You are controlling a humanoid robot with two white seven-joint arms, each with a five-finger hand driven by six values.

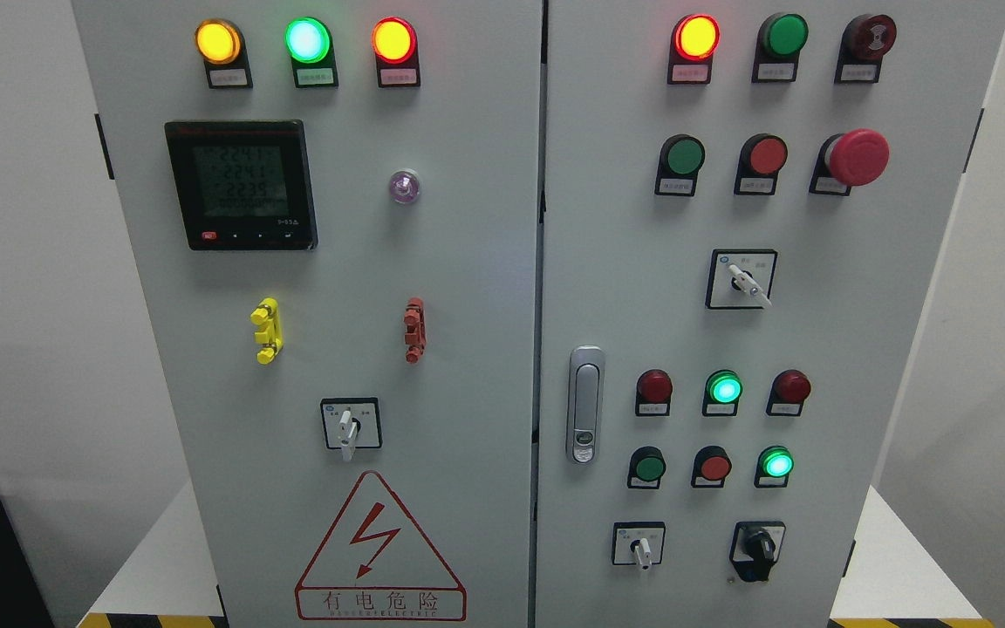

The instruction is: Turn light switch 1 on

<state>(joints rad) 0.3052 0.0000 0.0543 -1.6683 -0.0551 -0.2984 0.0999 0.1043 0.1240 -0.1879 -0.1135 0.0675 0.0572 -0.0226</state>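
A grey two-door electrical cabinet fills the head view. The right door (816,331) carries rows of round buttons and lamps: an unlit red lamp (654,385), a lit green lamp (724,387) and another unlit red lamp (791,385), and below them a green button (647,467), a red button (714,467) and a lit green button (777,463). Rotary selectors sit at the upper right (742,281), at the bottom (639,545) and a black one beside it (757,547). Which control is light switch 1 cannot be told; the labels are too small. Neither hand shows.
The left door (468,288) holds a digital meter (241,185), lit yellow (218,41), green (307,39) and red (393,40) lamps, a selector (347,426) and a hazard triangle (379,549). A red mushroom stop button (856,158) protrudes at upper right. A chrome door handle (585,405) sits mid-cabinet.
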